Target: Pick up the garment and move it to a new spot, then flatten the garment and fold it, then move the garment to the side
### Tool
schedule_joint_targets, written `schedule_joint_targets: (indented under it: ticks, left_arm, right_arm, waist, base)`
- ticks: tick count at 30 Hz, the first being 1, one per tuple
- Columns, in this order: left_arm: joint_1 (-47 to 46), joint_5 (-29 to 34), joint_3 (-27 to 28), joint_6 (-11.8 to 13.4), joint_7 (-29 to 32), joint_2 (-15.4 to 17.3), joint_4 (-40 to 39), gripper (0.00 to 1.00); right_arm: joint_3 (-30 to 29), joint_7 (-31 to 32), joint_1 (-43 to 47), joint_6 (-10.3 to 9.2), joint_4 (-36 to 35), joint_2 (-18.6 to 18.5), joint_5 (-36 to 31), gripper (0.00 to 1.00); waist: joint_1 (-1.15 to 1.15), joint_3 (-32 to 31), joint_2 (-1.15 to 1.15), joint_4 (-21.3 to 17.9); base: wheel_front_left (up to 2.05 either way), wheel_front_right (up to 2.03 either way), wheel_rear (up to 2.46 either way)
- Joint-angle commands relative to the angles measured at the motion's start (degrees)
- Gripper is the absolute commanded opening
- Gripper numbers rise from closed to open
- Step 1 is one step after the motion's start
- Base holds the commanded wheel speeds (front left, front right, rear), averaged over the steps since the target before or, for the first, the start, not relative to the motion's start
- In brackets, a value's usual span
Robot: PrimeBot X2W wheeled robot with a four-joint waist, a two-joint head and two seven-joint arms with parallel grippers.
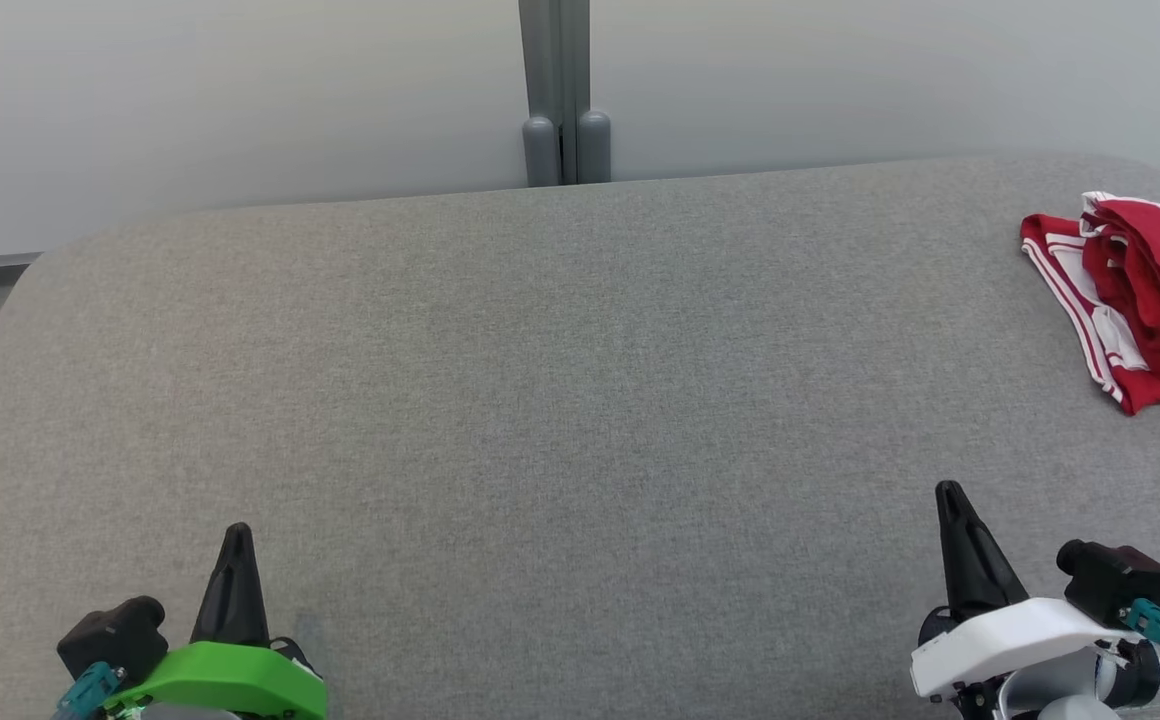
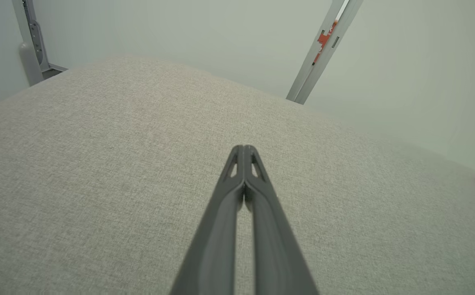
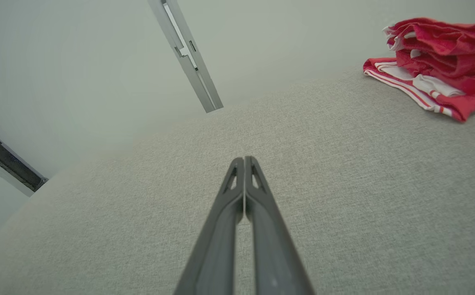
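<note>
Grey fabric table (image 1: pixel 540 400) before pale wall (image 1: pixel 240 100). At far right edge, red-and-white garment (image 1: pixel 1150 290) in loose layers. Pinched fully together, empty, well apart from it: left hand (image 1: pixel 237 532) and right hand (image 1: pixel 950 492). Fits awaiting pickup or already set aside; layers likely to slip apart if gripped.

Red garment (image 1: pixel 1155 255) runs off the head view's right edge; folds perhaps hide its shape

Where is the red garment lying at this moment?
In the head view the red garment lies bunched at the far right edge of the grey padded surface, ahead and right of the right gripper, not touching it.
</note>
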Motion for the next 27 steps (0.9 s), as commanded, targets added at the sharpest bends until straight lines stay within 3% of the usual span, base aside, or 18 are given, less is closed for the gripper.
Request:
schedule_joint_targets:
  ticks: [1,27]
  left_arm:
    - [-1.32,-2.42,0.53,-0.29,0.49,0.12,-1.18,0.00]
    - [-2.76,-24.81,2.54,-1.46,6.41,-0.16,-2.43,0.00]
  right_arm:
    - [-0.48,0.52,-1.66,-0.01,-0.69,-0.20,2.52,0.00]
    - [-2.90,6.38,-3.66,-0.02,0.03,-0.05,25.86,0.00]
  waist:
    - [0.00,0.00,0.00,-0.02]
    - [0.00,-0.07,0.00,-0.40]
  base:
    - [0.00,0.00,0.00]
    - [0.00,0.00,0.00]
